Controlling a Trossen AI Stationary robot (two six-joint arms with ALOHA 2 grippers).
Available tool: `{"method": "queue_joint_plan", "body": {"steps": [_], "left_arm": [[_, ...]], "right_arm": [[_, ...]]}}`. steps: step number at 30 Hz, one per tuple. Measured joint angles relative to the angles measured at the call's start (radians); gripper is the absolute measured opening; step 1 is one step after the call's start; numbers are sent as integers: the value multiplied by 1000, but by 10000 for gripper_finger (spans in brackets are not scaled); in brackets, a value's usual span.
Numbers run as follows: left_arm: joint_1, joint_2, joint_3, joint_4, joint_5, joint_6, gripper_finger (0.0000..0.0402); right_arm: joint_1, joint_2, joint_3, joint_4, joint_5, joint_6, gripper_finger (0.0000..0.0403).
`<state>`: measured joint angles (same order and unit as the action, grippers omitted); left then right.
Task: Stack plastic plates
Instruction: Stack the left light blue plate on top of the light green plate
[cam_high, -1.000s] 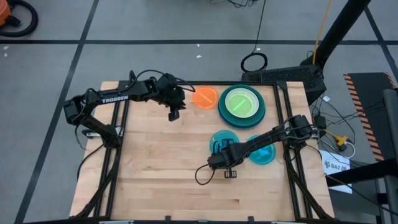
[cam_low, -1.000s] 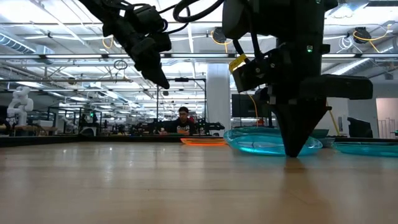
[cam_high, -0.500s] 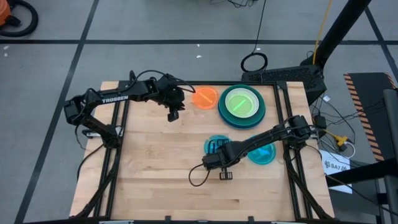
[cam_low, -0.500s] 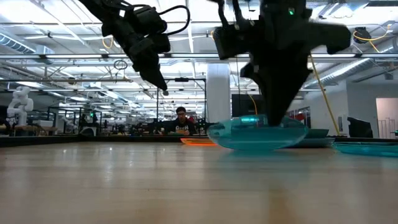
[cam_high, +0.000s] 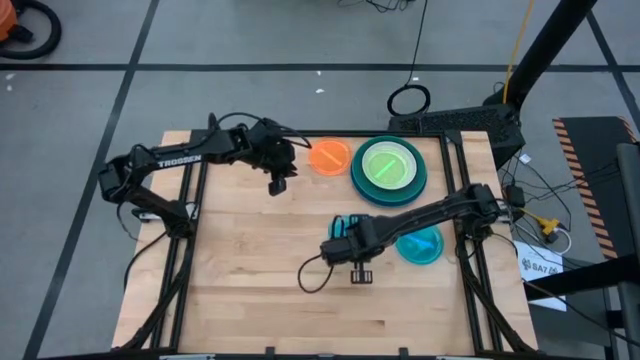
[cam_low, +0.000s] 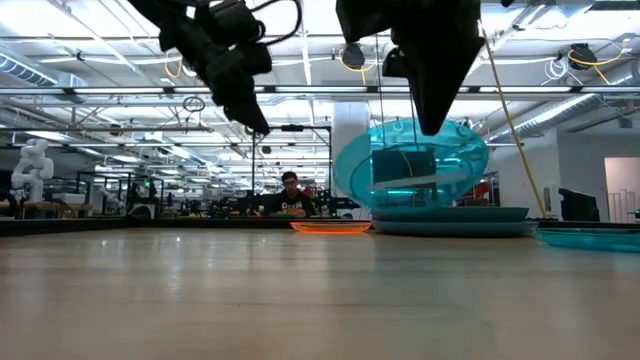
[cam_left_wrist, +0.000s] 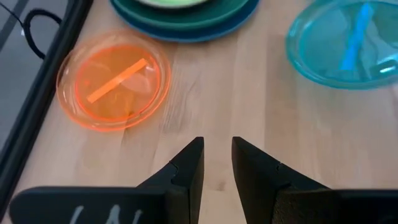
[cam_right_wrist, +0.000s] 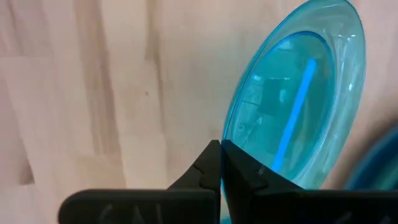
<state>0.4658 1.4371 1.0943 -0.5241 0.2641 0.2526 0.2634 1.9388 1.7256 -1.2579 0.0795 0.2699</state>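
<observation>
The right tool (cam_right_wrist: 221, 148) has its fingers pinched tight on the rim of a cyan plate (cam_right_wrist: 297, 93), and in the low view that cyan plate (cam_low: 410, 165) hangs on edge, clear of the desk (cam_high: 260, 270), nearly upright. From above, the right tool (cam_high: 342, 243) sits near the middle of the desk with the plate edge-on beneath it. The second cyan plate (cam_high: 420, 244) lies flat just to the right, near the desk's right rail. The stack so far stands at the far side: a lime green plate (cam_high: 388, 166) resting on top of the large dark teal plate (cam_high: 361, 186), with a blue rim just visible under it in the left wrist view. The orange plate (cam_high: 330, 156) lies flat just beside that stack, not on it. The left tool (cam_high: 279, 182) hovers above the desk near the orange plate, its fingers (cam_left_wrist: 193, 163) a narrow gap apart and holding nothing. My read: the step is carrying this cyan plate onto the pile. To do it well, the thin rim grip wants a slow, smooth carry, since a plate held by one edge could swing or slip. Level it out over the green plate, centre it, bring it down close before letting go, and keep clear of the left arm waiting nearby.
</observation>
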Motion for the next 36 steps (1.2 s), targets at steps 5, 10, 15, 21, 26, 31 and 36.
{"method": "queue_joint_plan", "body": {"steps": [5,10,15,21,26,31,36], "left_arm": [[-21,-82,0,-20,0,-1,88],[-57,-149,0,-55,0,-3,88],[-101,-176,0,-67,0,1,88],[-136,-178,0,-96,0,25,88],[-147,-182,-14,-105,0,32,88],[-140,-222,-53,-104,0,42,88],[-128,-299,-81,-101,-2,16,88]], "right_arm": [[-45,0,54,-106,28,-43,0],[-98,0,104,-205,31,-74,0],[-151,-1,145,-305,83,-99,0],[-241,-20,147,-305,139,-154,0],[-324,-50,147,-282,208,-203,0],[-401,-79,147,-223,228,-261,0],[-469,-80,147,-200,236,-325,0]]}}
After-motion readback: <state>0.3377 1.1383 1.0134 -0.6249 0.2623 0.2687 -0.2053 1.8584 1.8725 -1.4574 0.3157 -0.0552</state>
